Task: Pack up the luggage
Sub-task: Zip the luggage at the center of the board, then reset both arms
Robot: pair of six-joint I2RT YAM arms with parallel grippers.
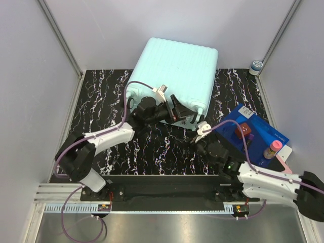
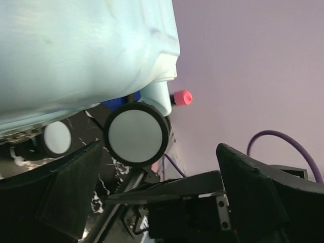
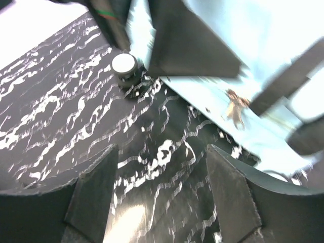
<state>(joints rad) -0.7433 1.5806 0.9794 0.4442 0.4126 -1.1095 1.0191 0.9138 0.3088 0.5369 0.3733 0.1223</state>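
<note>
1. Luggage (image 1: 174, 68) for bearings: mint ribbed shell, closed, lying at the back middle of the black marbled table (image 1: 101, 101), slightly askew, wheel end toward the arms.
2. Left gripper (image 2: 159, 152): jaws spread wide, nothing between them. Its fingers (image 2: 71, 192) frame a black-rimmed wheel (image 2: 136, 134) at the case's near corner. The wheel sits beyond the tips, and no contact shows.
3. Same view, further out: second wheel (image 2: 56, 136) to the left, its lower edge hidden behind the left finger. The shell fills the upper left and is cut off by the frame. A pink cap (image 2: 182, 97) and a scrap of blue peep past the corner, with the rest hidden behind the case.
4. Right gripper (image 3: 161, 152): jaws well apart, holding nothing, only marbled top between its fingers (image 3: 96, 192). This whole view is smeared with blur.
5. Beyond those fingers: a small pale wheel (image 3: 124, 65), though I cannot tell which one. The pale edge of the case runs across the upper right. A dark wedge (image 3: 187, 45) over it is too blurred to identify.
6. Overhead: the right gripper sits near the case's right near corner, between the case and a flat blue box (image 1: 258, 134).
7. At the box: a pink-capped bottle (image 1: 275, 148) and a reddish-brown item (image 1: 242, 130). Whether they are on it or in it, I cannot tell.
8. Back right corner: a small round blue-and-white object (image 1: 257, 66), too small to name.
</note>
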